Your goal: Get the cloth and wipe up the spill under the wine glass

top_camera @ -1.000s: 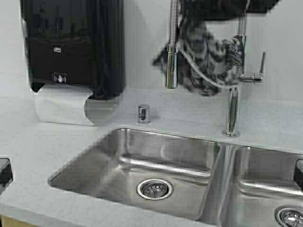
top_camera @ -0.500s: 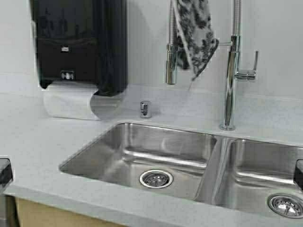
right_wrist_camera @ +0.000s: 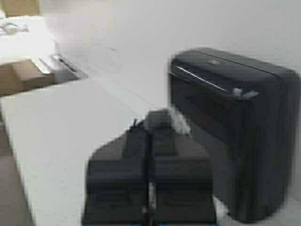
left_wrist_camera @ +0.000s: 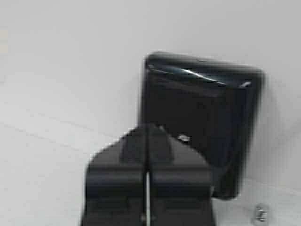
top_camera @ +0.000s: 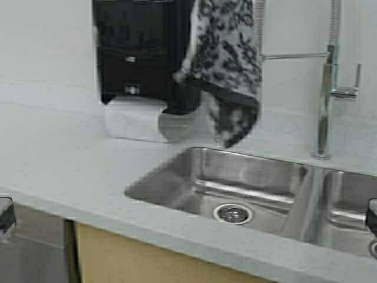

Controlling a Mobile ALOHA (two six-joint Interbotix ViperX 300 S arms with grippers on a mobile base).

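The high camera is looking forward and down from behind the arms, taking in the worktop [top_camera: 53, 159], the sink [top_camera: 235, 183] at its front edge and the black dispenser [top_camera: 135, 53] on the wall behind. Each wrist camera is sitting close behind its own gripper, the left gripper [left_wrist_camera: 147, 188] and the right gripper [right_wrist_camera: 149, 188], and facing that dispenser [left_wrist_camera: 202, 122] [right_wrist_camera: 230, 127]. All three views are sharing the dispenser and the worktop.
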